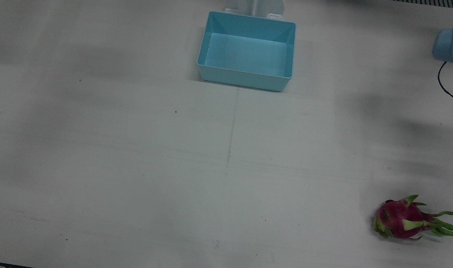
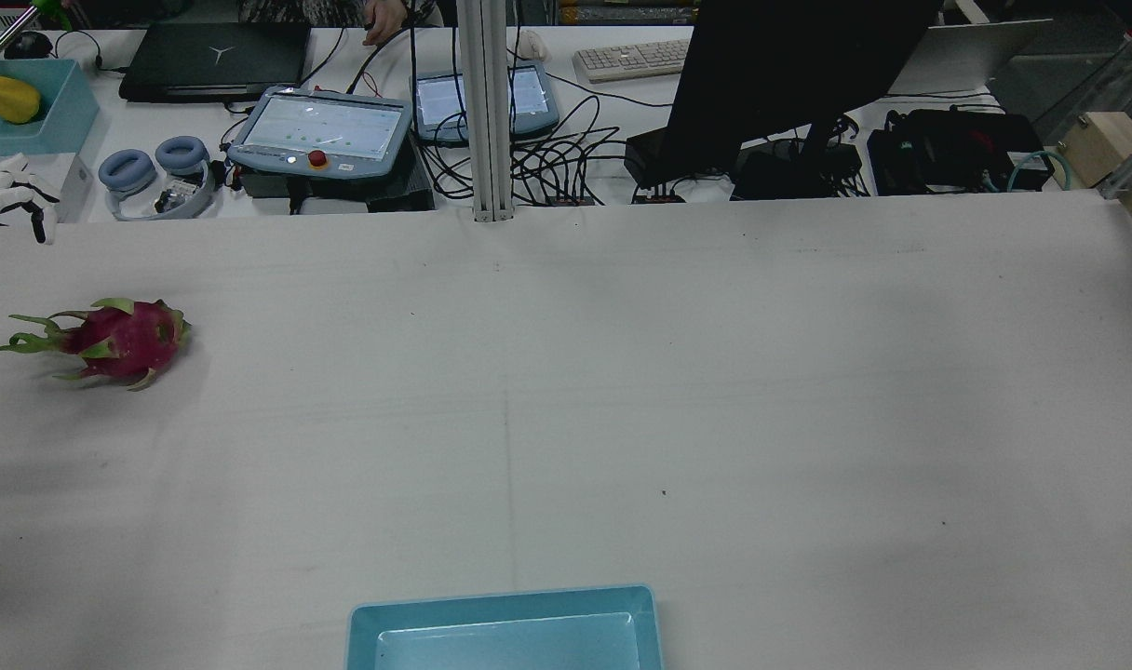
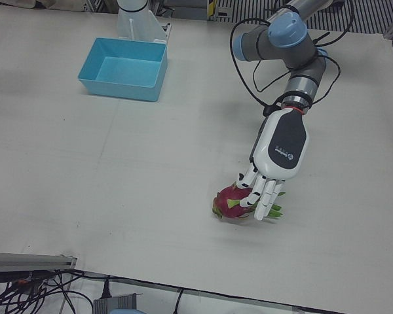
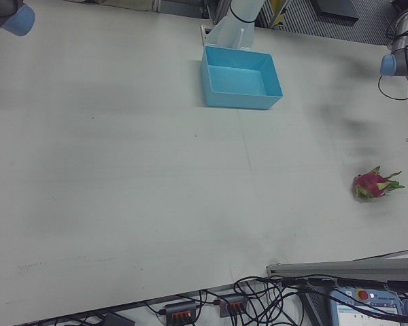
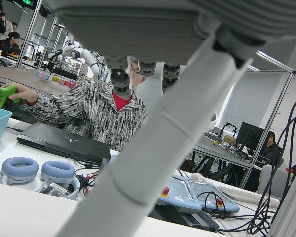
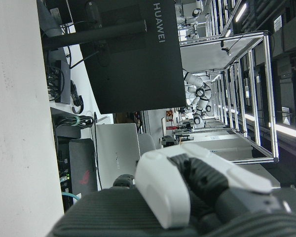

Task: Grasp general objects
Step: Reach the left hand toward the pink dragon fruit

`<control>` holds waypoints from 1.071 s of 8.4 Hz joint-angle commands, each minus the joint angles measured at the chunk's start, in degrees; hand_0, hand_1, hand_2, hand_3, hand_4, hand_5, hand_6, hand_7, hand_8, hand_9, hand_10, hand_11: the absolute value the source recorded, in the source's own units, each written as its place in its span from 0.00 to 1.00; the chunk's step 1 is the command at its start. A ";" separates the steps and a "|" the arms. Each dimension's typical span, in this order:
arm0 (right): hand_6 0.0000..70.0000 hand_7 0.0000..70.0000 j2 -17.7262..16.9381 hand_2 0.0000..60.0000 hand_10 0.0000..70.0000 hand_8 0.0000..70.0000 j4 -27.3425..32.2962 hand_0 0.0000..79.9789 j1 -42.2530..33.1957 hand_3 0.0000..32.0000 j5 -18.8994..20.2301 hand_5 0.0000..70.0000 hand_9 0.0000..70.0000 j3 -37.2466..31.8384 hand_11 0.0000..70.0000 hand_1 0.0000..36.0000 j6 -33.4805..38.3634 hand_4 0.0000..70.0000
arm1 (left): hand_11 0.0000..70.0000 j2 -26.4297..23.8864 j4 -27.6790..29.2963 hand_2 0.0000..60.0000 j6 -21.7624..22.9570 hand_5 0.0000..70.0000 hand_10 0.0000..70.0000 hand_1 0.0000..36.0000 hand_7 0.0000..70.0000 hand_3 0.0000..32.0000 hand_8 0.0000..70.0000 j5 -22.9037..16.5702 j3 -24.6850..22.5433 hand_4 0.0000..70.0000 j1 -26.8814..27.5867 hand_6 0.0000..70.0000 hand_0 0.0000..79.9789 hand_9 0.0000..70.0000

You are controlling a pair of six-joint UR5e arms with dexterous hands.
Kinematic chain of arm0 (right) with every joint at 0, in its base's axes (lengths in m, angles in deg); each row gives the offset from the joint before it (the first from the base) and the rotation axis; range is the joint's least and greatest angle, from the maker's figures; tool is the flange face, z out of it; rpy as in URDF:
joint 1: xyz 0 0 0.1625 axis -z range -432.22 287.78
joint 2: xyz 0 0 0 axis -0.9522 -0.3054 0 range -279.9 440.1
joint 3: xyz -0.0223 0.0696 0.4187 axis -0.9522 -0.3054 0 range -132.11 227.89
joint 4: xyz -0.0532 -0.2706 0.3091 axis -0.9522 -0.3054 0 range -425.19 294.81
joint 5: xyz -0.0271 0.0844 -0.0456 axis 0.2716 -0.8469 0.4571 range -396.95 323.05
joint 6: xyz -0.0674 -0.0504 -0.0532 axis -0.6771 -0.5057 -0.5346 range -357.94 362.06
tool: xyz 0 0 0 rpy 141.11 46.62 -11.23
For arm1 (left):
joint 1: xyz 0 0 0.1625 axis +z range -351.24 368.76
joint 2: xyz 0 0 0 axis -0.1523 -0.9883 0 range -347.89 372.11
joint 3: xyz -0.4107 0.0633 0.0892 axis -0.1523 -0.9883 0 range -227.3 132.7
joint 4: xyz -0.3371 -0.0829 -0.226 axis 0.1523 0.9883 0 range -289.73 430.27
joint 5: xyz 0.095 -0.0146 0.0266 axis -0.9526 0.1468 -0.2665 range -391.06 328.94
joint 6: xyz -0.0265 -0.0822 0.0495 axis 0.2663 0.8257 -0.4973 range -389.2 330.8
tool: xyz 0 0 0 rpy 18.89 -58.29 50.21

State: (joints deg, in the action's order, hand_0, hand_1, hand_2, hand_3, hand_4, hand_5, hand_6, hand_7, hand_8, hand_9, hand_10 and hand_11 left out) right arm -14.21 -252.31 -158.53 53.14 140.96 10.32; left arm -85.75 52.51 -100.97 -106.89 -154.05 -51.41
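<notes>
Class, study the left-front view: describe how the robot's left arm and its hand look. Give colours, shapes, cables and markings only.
The left arm is grey metal tubing with light blue joint caps, and a black cable loops alongside it. A thin red ring marks the wrist. The left hand has a white shell, a black oval back panel bearing a small white logo, and white segmented fingers.

"HUAWEI" on monitor (image 6: 133, 54) back, right hand view.

A dragon fruit (image 2: 117, 340) is seen lying on the table (image 2: 622, 391) far towards the robot's left. A bin (image 1: 247, 51) is set at the robot's edge, midway, well apart from it.
</notes>
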 commanded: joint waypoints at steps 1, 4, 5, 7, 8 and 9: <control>0.00 0.00 0.00 0.00 0.00 0.00 0.00 0.00 0.00 0.00 0.00 0.00 0.00 0.00 0.00 0.00 0.00 0.00 | 0.00 -4.33 -4.63 1.00 -2.59 0.44 0.00 1.00 0.44 0.24 0.00 8.36 3.19 0.00 9.04 0.00 1.00 0.07; 0.00 0.00 0.00 0.00 0.00 0.00 0.00 0.00 0.00 0.00 0.00 0.00 0.00 0.00 0.00 0.00 0.00 0.00 | 0.00 -7.17 -4.12 1.00 -4.16 0.52 0.00 1.00 0.41 0.22 0.00 8.50 8.75 0.00 9.19 0.00 1.00 0.06; 0.00 0.00 0.00 0.00 0.00 0.00 0.00 0.00 0.00 0.00 0.00 0.00 0.00 0.00 0.00 0.00 0.00 0.00 | 0.00 -6.99 -2.90 1.00 -4.43 0.77 0.00 1.00 0.43 0.11 0.00 8.50 9.89 0.00 9.28 0.00 1.00 0.07; 0.00 0.00 0.00 0.00 0.00 0.00 0.00 0.00 0.00 0.00 0.00 0.00 0.00 0.00 0.00 0.00 0.00 0.00 | 0.00 -7.43 -0.35 1.00 -4.44 1.00 0.00 1.00 0.42 0.01 0.00 8.50 14.63 0.00 9.36 0.00 1.00 0.06; 0.00 0.00 0.00 0.00 0.00 0.00 0.00 0.00 0.00 0.00 -0.09 0.00 0.00 0.00 0.00 0.00 0.00 0.00 | 0.00 -7.60 0.62 1.00 -4.44 1.00 0.00 1.00 0.42 0.01 0.00 8.50 15.34 0.00 9.36 0.00 1.00 0.06; 0.00 0.00 0.00 0.00 0.00 0.00 0.00 0.00 0.00 0.00 0.00 0.00 0.00 0.00 0.00 0.00 0.00 0.00 | 0.00 -8.39 0.89 1.00 -4.35 0.77 0.00 1.00 0.42 0.13 0.00 8.50 16.22 0.00 9.36 0.00 1.00 0.06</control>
State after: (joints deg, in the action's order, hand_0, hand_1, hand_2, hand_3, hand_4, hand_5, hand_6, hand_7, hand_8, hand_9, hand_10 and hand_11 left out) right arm -14.21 -252.31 -158.53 53.12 140.96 10.33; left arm -93.17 52.02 -105.36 -98.39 -140.06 -42.08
